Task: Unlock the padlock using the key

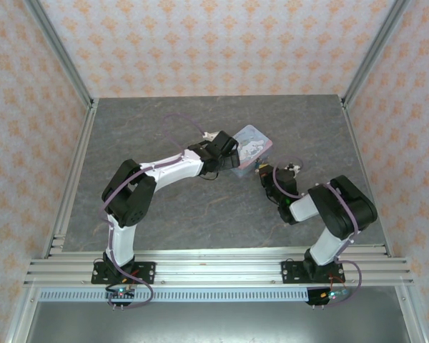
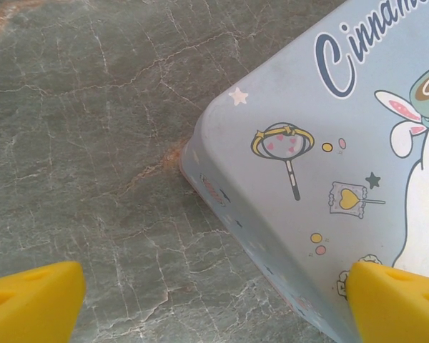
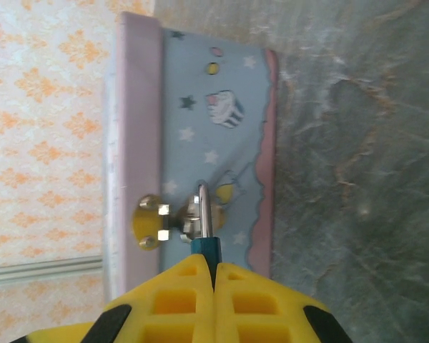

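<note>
The padlock is tiny, with a dark teal body and a silver shackle hooked through the metal hasp on the side of a pastel tin. My right gripper is shut on the padlock's teal body, its yellow fingertips pressed together round it. From above, this gripper sits at the tin's near right corner. My left gripper stands open, one yellow finger over the table and the other over the tin's lid, straddling a corner. The key is out of view.
The tin with the white cartoon dog lies mid-table on the grey marbled surface. A yellow plate with two screws holds the hasp. Patterned walls and metal posts close in the table on three sides.
</note>
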